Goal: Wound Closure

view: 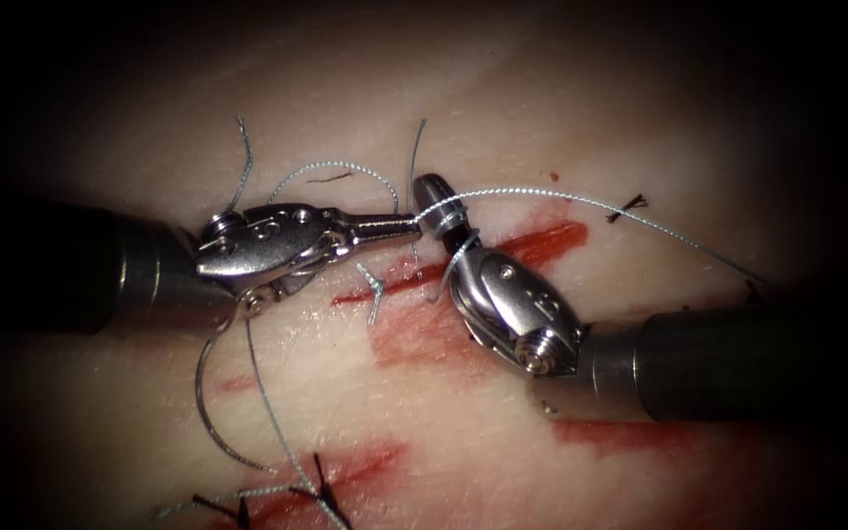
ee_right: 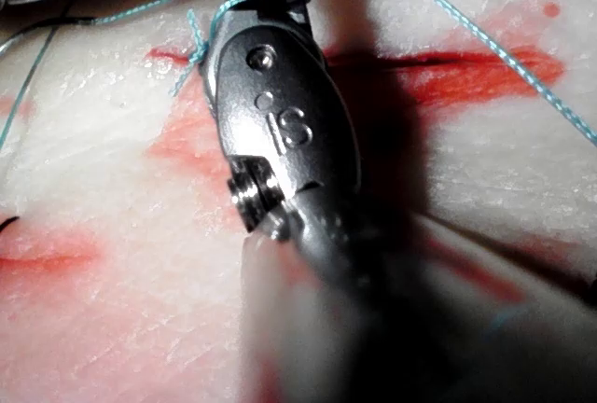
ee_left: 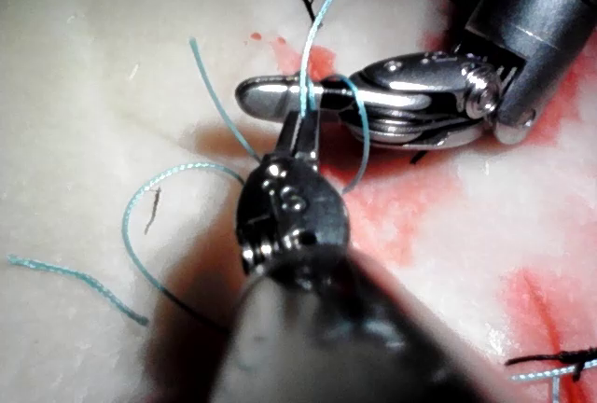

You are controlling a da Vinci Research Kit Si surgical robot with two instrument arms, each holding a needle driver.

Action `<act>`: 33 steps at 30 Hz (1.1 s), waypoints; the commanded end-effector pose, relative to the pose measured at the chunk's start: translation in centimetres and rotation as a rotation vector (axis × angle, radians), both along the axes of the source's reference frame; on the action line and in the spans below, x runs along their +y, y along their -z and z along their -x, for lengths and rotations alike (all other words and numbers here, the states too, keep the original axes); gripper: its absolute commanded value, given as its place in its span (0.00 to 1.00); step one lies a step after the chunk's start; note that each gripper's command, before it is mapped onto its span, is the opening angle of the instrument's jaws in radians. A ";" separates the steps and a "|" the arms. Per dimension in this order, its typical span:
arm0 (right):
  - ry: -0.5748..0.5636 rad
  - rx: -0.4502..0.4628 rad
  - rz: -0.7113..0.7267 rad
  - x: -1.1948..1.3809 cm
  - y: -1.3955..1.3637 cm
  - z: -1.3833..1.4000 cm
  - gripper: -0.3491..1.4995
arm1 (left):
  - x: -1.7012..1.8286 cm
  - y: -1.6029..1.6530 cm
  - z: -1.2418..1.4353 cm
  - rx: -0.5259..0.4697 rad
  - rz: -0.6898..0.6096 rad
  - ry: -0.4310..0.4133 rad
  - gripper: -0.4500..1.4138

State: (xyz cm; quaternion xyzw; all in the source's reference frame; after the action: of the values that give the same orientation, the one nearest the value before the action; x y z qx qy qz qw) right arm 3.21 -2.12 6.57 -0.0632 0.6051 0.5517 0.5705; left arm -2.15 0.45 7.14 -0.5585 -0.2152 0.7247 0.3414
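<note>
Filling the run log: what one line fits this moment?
left end effector: shut on thread | right end effector: thread wrapped around | needle: free on tissue, left of cut

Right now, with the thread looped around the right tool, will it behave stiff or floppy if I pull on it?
Probably floppy: the thread lies in loose curves across the tissue. It likely conforms easily, since it wraps snugly around the right tool. It may slide on that smooth metal. The left tool seems to grip it; the needle lies free.
</note>
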 end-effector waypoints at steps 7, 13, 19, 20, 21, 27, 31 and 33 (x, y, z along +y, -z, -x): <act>0.067 0.015 -0.017 -0.03 -0.05 -0.09 0.27 | -0.04 -0.07 0.06 -0.002 -0.003 -0.003 0.00; 0.074 0.013 -0.014 -0.01 -0.08 -0.09 0.35 | -0.05 -0.07 0.06 -0.005 -0.009 -0.007 0.00; 0.047 0.004 -0.014 0.02 -0.09 -0.08 0.41 | -0.05 -0.07 0.06 -0.004 -0.009 -0.006 0.00; 0.047 0.004 -0.015 0.02 -0.08 -0.08 0.40 | -0.05 -0.07 0.07 -0.004 -0.009 -0.005 0.00; 0.046 0.004 -0.015 0.02 -0.08 -0.09 0.40 | -0.04 -0.07 0.07 -0.004 -0.009 -0.005 0.00; 0.039 0.001 -0.015 0.06 -0.11 -0.10 0.41 | -0.04 -0.07 0.08 -0.002 -0.008 -0.002 0.00; 0.038 0.000 -0.015 0.09 -0.14 -0.10 0.40 | -0.04 -0.07 0.08 -0.002 -0.008 -0.002 0.00; 0.038 -0.002 -0.017 0.09 -0.15 -0.11 0.40 | -0.04 -0.07 0.08 -0.001 -0.008 -0.001 0.00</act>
State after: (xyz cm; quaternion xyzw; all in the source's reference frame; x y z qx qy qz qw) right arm 3.24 -1.99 6.69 -0.0483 0.6007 0.5460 0.5820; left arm -2.19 0.45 7.16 -0.5577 -0.2185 0.7235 0.3431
